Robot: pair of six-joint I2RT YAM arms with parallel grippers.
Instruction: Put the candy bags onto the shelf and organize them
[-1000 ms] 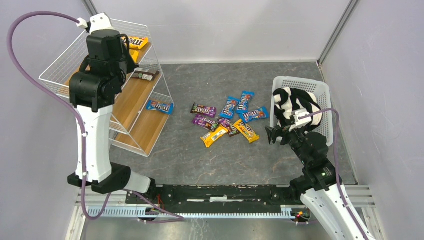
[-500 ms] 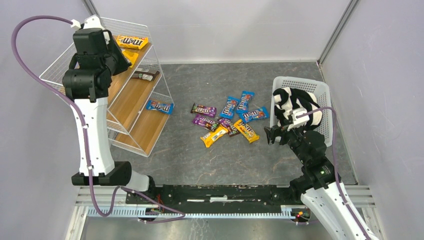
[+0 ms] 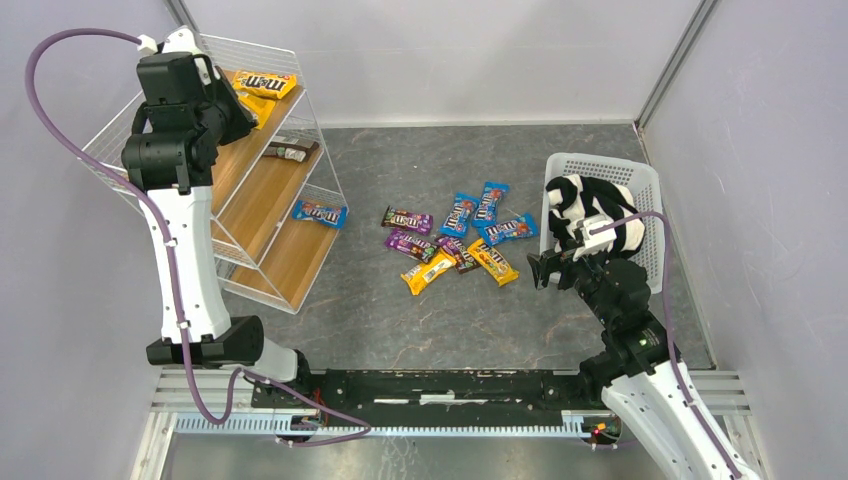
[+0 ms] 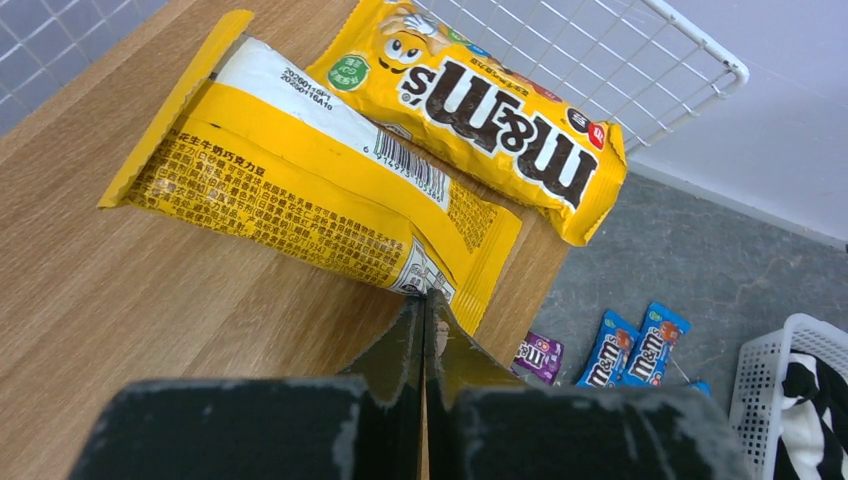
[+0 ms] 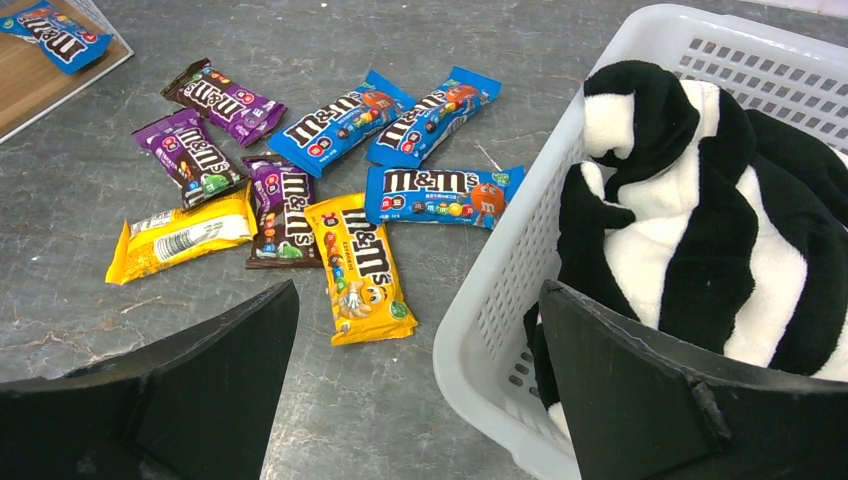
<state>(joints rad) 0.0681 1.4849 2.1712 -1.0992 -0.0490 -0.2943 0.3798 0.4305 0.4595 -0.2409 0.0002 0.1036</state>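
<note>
The candy bags (image 3: 461,213) are flat, shiny packets in yellow, blue and purple. Most lie in a heap on the grey worktop (image 3: 400,320). On the shelf (image 3: 255,195), two yellow ones lie on top, a dark one in the middle and a blue one below. The left pincer (image 4: 424,305) is pressed together beside a yellow bag. The right pincer (image 5: 418,300) gapes apart, empty, beside the white basket (image 5: 480,300).

Bare grey tabletop (image 5: 380,420) lies free between the wide-spread fingers of the right claw (image 5: 417,300) and just ahead of it, with scattered candy bags (image 5: 285,215) farther ahead to its left and the white basket (image 5: 520,260) of striped cloth (image 5: 690,220) crowding its right, while two yellow bags (image 4: 320,190) block the wooden board (image 4: 150,300) directly ahead of the pinched-together left claw (image 4: 425,310).
</note>
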